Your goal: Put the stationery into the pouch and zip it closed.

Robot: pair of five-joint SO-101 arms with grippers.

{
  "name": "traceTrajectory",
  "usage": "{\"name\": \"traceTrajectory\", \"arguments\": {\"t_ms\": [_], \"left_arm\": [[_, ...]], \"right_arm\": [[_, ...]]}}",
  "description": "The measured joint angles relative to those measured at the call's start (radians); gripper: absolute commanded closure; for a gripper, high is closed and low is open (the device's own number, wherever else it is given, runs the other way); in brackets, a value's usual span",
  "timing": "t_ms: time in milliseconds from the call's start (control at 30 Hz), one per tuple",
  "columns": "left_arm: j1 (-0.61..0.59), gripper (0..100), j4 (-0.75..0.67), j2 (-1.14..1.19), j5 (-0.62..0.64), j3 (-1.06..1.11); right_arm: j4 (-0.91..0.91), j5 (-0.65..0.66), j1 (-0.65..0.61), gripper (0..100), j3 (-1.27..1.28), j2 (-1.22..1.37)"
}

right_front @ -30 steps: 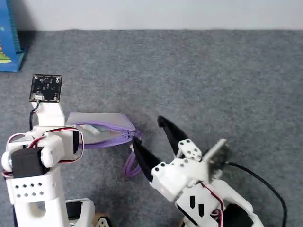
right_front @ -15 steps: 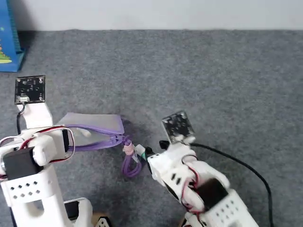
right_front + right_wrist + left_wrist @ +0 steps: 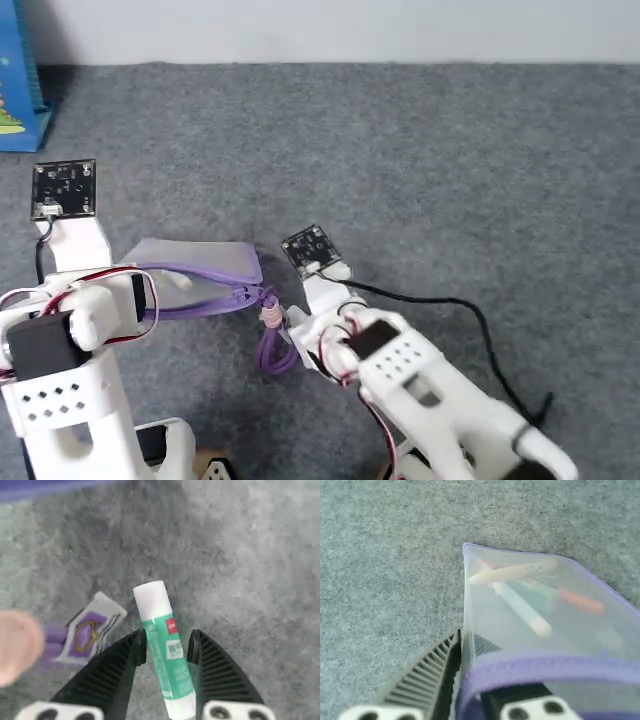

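Has the glue stick [image 3: 159, 630] lengthwise between the still-open jaws of the right gripper [image 3: 167, 639], white cap pointing outward over the grey mat [image 3: 240, 555]. Marks a change from a second ago, when those jaws gaped wide with nothing between them; since then lowers the right arm beside the zipper end of the pouch [image 3: 200, 258]. Means, in all likelihood, one more item about to be gripped, to feed into the mouth.

Lies to the left of the stick: a purple tag [image 3: 90, 630], and a pink blur too soft to name.

Pinches the pouch's purple-banded rim in the clenched left gripper [image 3: 469, 642], drawn a little toward that arm compared with a second ago. Shows through the clear wall a cream pen [image 3: 512, 572], a pale marker [image 3: 522, 611], an orange one [image 3: 581, 601] and something green, blurred. Looks unzipped, closing not yet begun.
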Motion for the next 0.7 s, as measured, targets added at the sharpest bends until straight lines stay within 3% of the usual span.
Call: {"name": "traceTrajectory", "arguments": {"t_ms": [433, 600, 700], "left_arm": [[0.000, 99, 0.000, 0.000, 0.000, 0.000], [0.000, 99, 0.000, 0.000, 0.000, 0.000], [0.000, 99, 0.000, 0.000, 0.000, 0.000]], "right_arm": [[-0.124, 0.005, -0.032, 86.7, -0.054, 0.209], [-0.092, 0.006, 0.029, 99.5, -0.155, 0.345], [-0.032, 0.026, 0.051, 99.1, -0.207, 0.371]]}}
